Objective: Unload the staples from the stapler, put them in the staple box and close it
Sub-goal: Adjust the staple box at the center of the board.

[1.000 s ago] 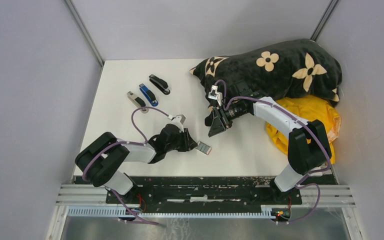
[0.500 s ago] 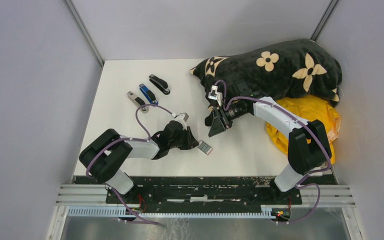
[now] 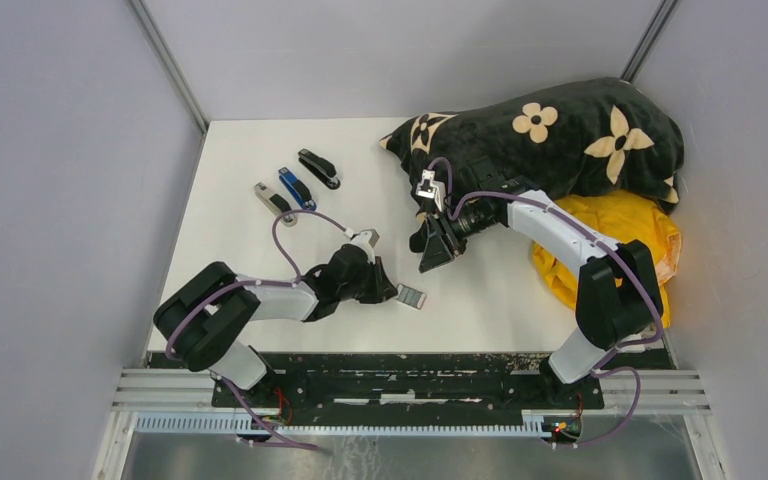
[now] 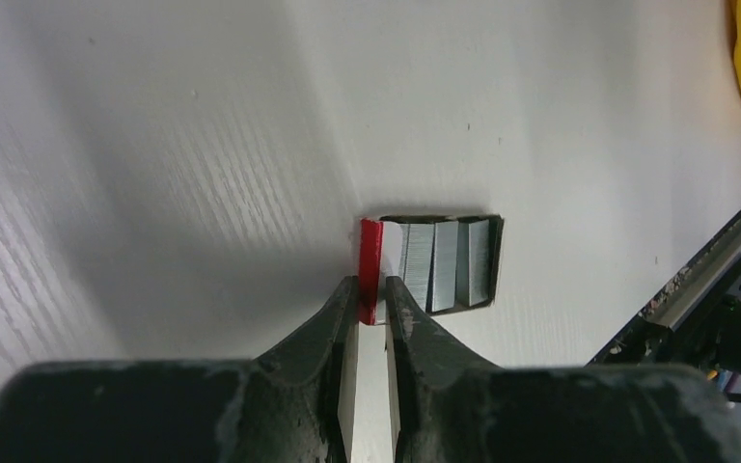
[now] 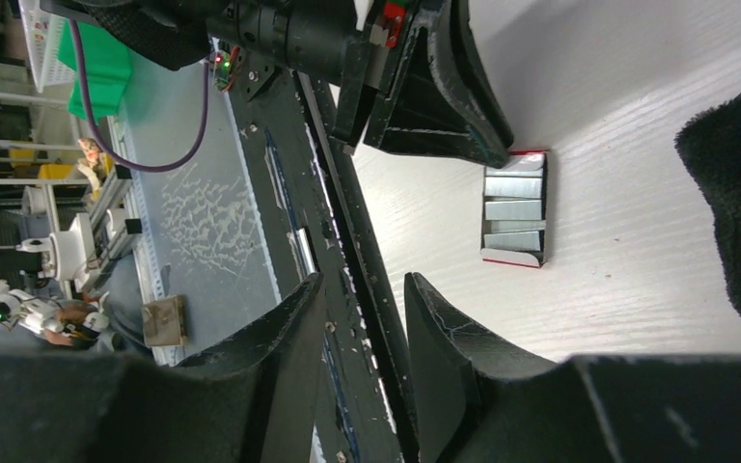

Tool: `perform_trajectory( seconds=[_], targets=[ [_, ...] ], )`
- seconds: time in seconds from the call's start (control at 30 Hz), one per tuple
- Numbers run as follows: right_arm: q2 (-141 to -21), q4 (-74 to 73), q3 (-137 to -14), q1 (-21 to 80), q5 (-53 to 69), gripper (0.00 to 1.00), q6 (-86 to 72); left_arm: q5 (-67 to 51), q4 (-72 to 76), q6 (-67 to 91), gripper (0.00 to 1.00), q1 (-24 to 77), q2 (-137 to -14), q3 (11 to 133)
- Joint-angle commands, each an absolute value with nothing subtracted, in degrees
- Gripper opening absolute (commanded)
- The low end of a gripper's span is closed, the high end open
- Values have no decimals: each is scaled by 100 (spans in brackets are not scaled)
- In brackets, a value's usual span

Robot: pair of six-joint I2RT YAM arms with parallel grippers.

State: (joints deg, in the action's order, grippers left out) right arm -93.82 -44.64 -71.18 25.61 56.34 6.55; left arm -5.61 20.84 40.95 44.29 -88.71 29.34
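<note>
Left gripper point(image 4: 370, 285): lower centre of the overhead view, low over the table point(image 3: 500, 310). Its fingers are drawn to a narrow gap with the red end wall of the box between the tips, and they appear to pinch it.
Box point(image 4: 370, 246): small, white and red, open-topped. It lies flat on the table just right of that gripper in the overhead view.
Staples point(image 4: 444, 262): grey strips packed side by side inside the box, at the centre of the left wrist view. None show outside it.
Handling: probably very light. Each strip is likely stiff along its length, yet the joined staples may snap apart if bent or squeezed hard. The smooth metal looks slippery, and the strips sit flush, so getting under them would be awkward. The best hold is across a strip's long sides near its middle, with light pressure. The card box may slide or tip when pulled by one wall.
Right gripper point(image 5: 363, 280): centre of the overhead view, beyond the box and raised. Its fingers stand moderately apart with nothing between them.
Staplers: grey stapler point(image 3: 274, 200), blue stapler point(image 3: 297, 189) and black stapler point(image 3: 319, 168) lie in a row at upper left, closed and well apart from both grippers. Whether any is loaded cannot be told.
Blanket point(image 3: 560, 130): black with a flower print, upper right.
Yellow cloth point(image 3: 625, 235): just below the blanket.
</note>
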Motion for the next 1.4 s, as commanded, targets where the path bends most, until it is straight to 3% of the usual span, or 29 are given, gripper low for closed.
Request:
perform_trajectory(
  seconds=[0.0,0.3,0.53,0.57,0.67,0.73,0.83,1.03,1.37],
  targets=[
    [-9199,-4682,-7437,2584,5499,42,1222,-456,2220,4379,22,4598,-8580,2625],
    [-8890,-5215,-7596,2583,5474,46,2068,-194,2683,4507,29,4685,-7373,2125],
    [-8333,-5321,-7527,2584,5526,49,2705,1719,424,3982,41,4626,-4898,1940],
    [-8225,-5188,-7459,2596,5502,54,2716,2028,82,3933,45,4582,-4675,1938],
    [-7964,-4838,-7174,2623,5762,82,2869,2675,-574,3989,60,4301,-4145,1816],
    [-8053,-5098,-7107,2643,6352,90,3251,2608,-689,4027,64,3968,-4010,1749],
    [-8289,-5418,-7201,2658,6358,89,3394,2331,-533,4052,70,3404,-4083,1657],
    [-8213,-5175,-7124,2658,6066,87,3110,1789,-382,4269,72,2438,-4602,1695],
    [-8293,-5108,-7134,2662,5965,86,2926,880,550,4912,73,2364,-5381,1069]
  ],
)
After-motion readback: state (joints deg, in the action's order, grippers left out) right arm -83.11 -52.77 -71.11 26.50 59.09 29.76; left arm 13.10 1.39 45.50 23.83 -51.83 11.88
